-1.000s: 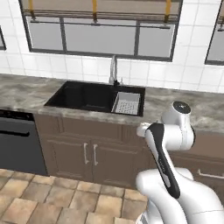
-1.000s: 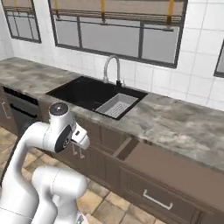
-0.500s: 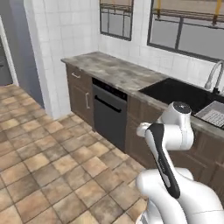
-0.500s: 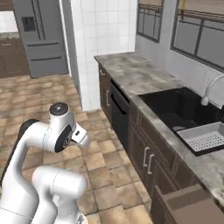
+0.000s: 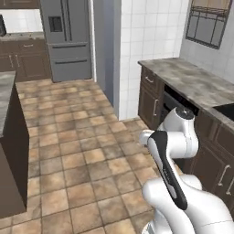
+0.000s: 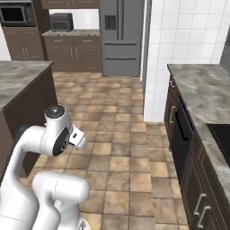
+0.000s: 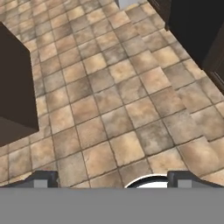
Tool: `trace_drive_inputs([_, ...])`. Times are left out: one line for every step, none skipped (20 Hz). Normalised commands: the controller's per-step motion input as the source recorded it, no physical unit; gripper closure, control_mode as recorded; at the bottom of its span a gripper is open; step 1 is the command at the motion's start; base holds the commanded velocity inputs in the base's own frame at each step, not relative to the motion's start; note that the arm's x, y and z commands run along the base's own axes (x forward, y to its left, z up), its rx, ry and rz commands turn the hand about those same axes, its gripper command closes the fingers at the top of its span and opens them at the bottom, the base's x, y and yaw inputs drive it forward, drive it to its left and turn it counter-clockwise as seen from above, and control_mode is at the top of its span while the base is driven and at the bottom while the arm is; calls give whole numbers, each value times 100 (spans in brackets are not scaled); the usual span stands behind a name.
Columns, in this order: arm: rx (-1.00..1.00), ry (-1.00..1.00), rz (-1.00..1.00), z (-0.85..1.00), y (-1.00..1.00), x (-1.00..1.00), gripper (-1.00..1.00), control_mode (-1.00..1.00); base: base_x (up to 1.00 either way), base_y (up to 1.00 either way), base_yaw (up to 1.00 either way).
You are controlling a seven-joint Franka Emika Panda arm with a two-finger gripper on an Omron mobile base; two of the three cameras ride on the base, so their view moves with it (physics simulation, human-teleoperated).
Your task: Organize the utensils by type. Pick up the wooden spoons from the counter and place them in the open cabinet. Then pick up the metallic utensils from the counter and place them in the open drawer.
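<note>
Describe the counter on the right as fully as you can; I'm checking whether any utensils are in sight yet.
The counter is a grey-and-tan veined stone worktop with a thick edge, lying flat on dark brown base cabinets that have silver bar handles. It runs along the right wall, its near end butting a white tiled wall. A dark panel sits below it among the cabinet fronts, and a black sink is cut into it at the right edge. The visible stretch carries no utensils.

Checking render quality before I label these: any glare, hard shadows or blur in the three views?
Left base view: soft, even light, slight blur, no glare on the fridge. Right base view: the same flat light, the counter only softly shaded. Hand view: floor tiles evenly lit; the end effector casts no clear shadow.
</note>
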Motion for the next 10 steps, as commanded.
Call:
trace_drive_inputs([0,0,0,0,0,0,-100,100,94,0,6])
trace_drive_inputs([0,0,0,0,0,0,-100,100,95,0,4])
trace_drive_inputs([0,0,0,0,0,0,-100,100,99,0,2])
trace_drive_inputs([0,0,0,0,0,0,-100,100,100,0,2])
trace_drive_inputs([0,0,0,0,0,0,-100,100,100,0,2])
trace_drive_inputs([0,0,0,0,0,0,-100,100,100,0,0])
trace_drive_inputs([0,0,0,0,0,0,-100,100,100,1,0])
trace_drive_inputs([0,0,0,0,0,0,-100,100,100,16,0])
trace_drive_inputs([0,0,0,0,0,0,-100,100,100,17,0])
trace_drive_inputs([0,0,0,0,0,0,-100,100,100,10,0])
